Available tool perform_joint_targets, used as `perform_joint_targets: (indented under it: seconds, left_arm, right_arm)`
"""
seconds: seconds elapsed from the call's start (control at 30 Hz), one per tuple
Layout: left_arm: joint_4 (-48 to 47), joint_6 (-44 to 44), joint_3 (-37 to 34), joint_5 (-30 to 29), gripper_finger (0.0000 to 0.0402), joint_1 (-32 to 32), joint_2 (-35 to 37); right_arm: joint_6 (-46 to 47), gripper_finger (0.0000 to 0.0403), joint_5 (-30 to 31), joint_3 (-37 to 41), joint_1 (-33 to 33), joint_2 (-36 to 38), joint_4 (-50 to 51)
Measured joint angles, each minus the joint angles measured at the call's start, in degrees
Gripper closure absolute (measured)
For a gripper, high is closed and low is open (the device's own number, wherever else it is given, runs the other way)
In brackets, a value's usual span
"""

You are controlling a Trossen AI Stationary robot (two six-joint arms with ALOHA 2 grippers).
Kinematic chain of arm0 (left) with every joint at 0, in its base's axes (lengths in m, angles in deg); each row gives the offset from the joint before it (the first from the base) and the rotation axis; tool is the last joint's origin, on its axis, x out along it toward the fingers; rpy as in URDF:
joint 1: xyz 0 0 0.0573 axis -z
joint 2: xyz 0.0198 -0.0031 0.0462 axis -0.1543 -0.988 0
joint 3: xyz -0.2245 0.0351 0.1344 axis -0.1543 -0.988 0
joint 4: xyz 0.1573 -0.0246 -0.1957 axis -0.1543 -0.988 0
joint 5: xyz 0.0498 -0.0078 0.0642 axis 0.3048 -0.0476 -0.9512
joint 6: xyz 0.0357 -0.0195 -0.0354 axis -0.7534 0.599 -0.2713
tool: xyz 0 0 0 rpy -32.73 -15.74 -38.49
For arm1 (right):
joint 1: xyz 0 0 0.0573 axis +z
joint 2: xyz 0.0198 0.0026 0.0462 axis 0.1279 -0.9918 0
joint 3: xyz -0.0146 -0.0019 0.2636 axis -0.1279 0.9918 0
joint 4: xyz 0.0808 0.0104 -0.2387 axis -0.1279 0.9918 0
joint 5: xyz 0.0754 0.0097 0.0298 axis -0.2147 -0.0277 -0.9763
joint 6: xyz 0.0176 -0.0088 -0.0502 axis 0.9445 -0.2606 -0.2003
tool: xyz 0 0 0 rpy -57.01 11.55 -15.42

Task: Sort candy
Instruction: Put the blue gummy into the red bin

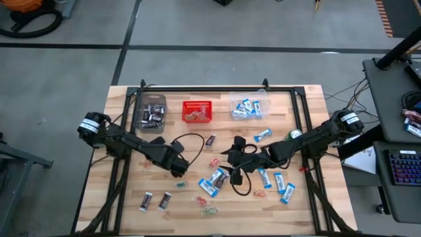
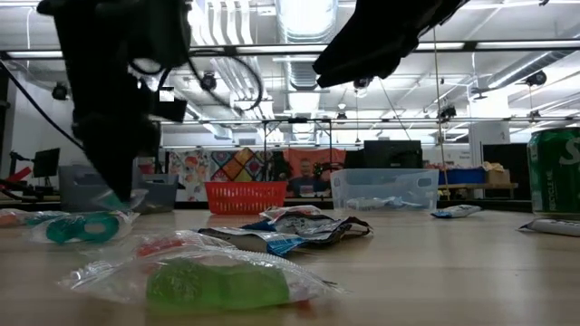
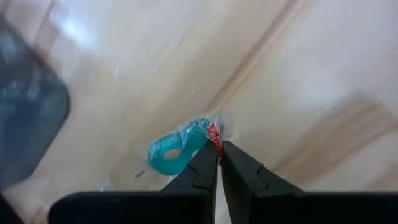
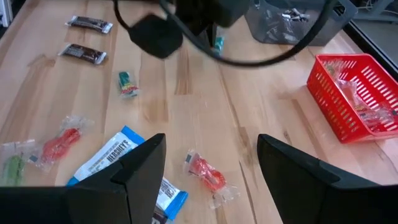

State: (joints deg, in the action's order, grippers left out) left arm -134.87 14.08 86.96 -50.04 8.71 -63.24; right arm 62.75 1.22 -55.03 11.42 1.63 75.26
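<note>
Candy lies scattered over the wooden table [image 1: 131, 178]: blue-and-white packets [image 1: 217, 179], dark brown mini bars [image 1: 164, 201], and red [image 1: 214, 162] and green [image 1: 210, 210] twist-wrapped pieces. My left gripper [image 1: 177, 170] is low over the table, left of centre, shut on a teal ring candy in clear wrap [image 3: 171, 152]. The same candy shows in the low view [image 2: 82, 226]. My right gripper [image 4: 208, 165] is open and hovers above the table's middle. A red twist piece [image 4: 208, 173] lies on the wood below its gap, beside a blue packet [image 4: 106, 155]. My left gripper pinches the teal candy by the clear wrapper's end with the red mark [image 3: 214, 134], between its two fingertips. The fingers come from above, slanting down. The candy's teal ring [image 2: 82, 226] hangs just above the table beside the fingertips.
Along the far edge stand a clear bin of brown bars [image 1: 150, 113], a red mesh basket [image 1: 197, 110] and a clear bin of blue packets [image 1: 248, 105]. A green can [image 1: 294, 134] stands on the right side. Black cables [image 1: 191, 141] loop over the table's middle.
</note>
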Motion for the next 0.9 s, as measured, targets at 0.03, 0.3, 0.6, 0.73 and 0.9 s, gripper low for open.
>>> perform_joint_targets:
  seconds: [0.03, 0.3, 0.6, 0.73, 0.9]
  left_arm:
    - [0.0, -1.2, 0.7, -0.1, 0.0400, 0.0, 0.5]
    - [5.9, -14.1, 3.6, -5.9, 0.0401, -1.5, 8.0]
    - [26.6, -44.5, 3.6, -5.4, 0.0401, -17.4, 13.3]
    - [33.0, -52.1, 3.6, 3.3, 0.0402, -28.5, 11.0]
    - [35.6, -50.5, 3.6, 5.0, 0.0401, -38.1, 5.9]
  right_arm:
    - [0.0, 0.0158, 0.0, 0.0, 0.0, 0.0, 0.3]
    - [0.0, 0.0158, 0.0, 0.0, 0.1, 0.0, 0.5]
    - [1.4, 0.0158, 0.0, 0.0, 0.1, 0.0, 3.6]
    - [2.1, 0.0158, 0.0, 0.0, 0.1, 0.1, 4.4]
    - [2.5, 0.0158, 0.0, 0.0, 0.1, 0.2, 4.6]
